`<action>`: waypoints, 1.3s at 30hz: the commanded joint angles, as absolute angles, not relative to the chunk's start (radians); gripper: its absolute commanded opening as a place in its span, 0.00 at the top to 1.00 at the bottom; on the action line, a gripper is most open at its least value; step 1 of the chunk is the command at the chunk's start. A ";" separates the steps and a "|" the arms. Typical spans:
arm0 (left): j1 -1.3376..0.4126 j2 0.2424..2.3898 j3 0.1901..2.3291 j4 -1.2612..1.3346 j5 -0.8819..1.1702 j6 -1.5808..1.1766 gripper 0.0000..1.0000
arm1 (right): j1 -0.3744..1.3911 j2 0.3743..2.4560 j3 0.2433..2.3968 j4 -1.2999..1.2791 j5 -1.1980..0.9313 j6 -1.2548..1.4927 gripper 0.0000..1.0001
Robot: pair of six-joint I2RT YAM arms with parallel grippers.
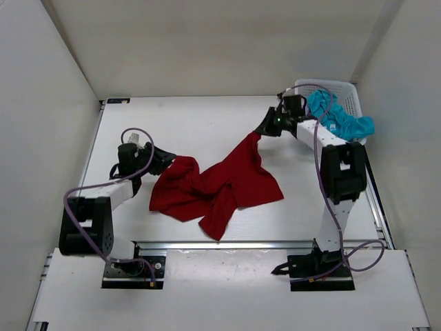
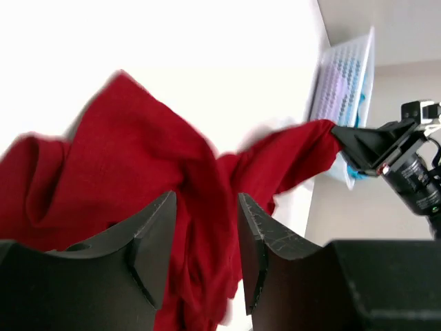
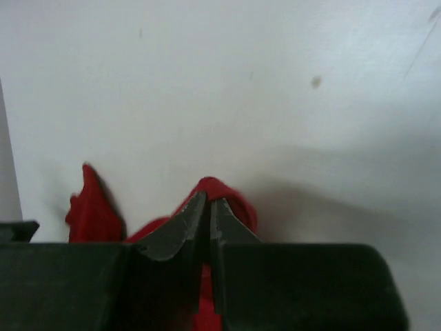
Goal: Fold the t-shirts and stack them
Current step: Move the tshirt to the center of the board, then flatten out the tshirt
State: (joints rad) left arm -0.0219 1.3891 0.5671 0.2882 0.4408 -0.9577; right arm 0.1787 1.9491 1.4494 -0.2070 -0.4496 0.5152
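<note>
Since right gripper [image 3: 209,207] is pinched tight on corner of dark red shirt [image 1: 227,183], I read this as lift to spread cloth for folding. On left gripper [image 2: 205,234], jaws apart, red cloth bunched between; clamped or not, cannot tell. Shirt lies crumpled on table [image 1: 207,124] between arms. Top and left wrist views show teal shirt [image 1: 341,121] draped over basket [image 1: 348,93], well apart; right wrist view shows only pinch.
</note>
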 commanded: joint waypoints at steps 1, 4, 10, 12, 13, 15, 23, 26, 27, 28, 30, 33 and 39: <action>-0.049 1.445 0.698 0.295 0.388 -0.968 0.49 | 0.144 1.939 1.759 -0.279 -0.348 0.497 0.96; -0.072 1.489 0.820 0.234 0.393 -0.934 0.50 | 0.156 1.988 1.949 -0.418 -0.240 0.424 0.67; -0.172 1.385 0.793 0.000 0.178 -0.730 0.44 | 0.232 1.667 1.518 -0.318 -0.069 0.382 0.44; -0.169 1.339 0.717 -0.063 0.144 -0.687 0.43 | 0.267 1.541 1.171 -0.188 -0.077 0.452 0.63; -0.179 1.321 0.688 -0.077 0.100 -0.677 0.42 | 0.276 1.475 1.034 -0.126 -0.093 0.462 0.70; -0.167 1.290 0.635 -0.110 0.069 -0.661 0.41 | 0.305 1.430 0.904 -0.107 -0.063 0.485 0.87; -0.138 1.204 0.542 -0.224 0.028 -0.614 0.30 | 0.351 1.289 0.614 -0.130 0.132 0.502 0.55; -0.115 1.170 0.526 -0.268 0.002 -0.588 0.27 | 0.336 1.296 0.574 -0.136 0.161 0.500 0.51; -0.114 1.161 0.523 -0.276 0.003 -0.594 0.25 | 0.339 1.290 0.563 -0.133 0.188 0.496 0.49; -0.117 1.160 0.517 -0.278 0.002 -0.589 0.23 | 0.342 1.289 0.555 -0.130 0.210 0.499 0.48; -0.139 1.181 0.515 -0.281 -0.034 -0.584 0.20 | 0.330 1.293 0.549 -0.133 0.212 0.491 0.46; -0.135 1.242 0.488 -0.258 -0.005 -0.586 0.30 | 0.310 1.307 0.535 -0.132 0.230 0.466 0.46; -0.167 1.302 0.469 -0.114 0.074 -0.650 0.86 | 0.281 1.379 0.544 -0.035 0.083 0.445 0.78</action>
